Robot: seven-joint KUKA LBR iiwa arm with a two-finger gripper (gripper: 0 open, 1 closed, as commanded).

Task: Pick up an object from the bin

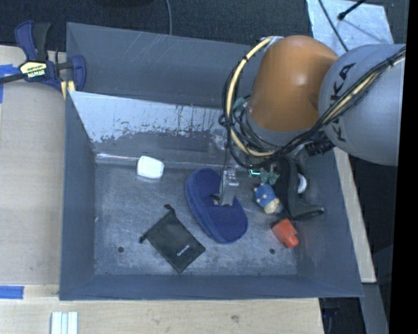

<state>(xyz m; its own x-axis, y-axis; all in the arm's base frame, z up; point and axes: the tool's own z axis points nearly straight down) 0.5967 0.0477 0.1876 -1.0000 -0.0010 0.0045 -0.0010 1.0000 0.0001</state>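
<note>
The gripper point(226, 193) sits right on the dark blue oval pad point(223, 224) mid-bin, over its upper half; open or closed, I cannot tell. The pad's long axis runs diagonally, upper left to lower right.

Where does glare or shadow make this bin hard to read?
Camera view: light washes the bin's far wall into a pale band; the floor is evenly lit, so the white block and black pouch read clearly; no hard shadow shows round the gripper, over the blue oval pad.
</note>
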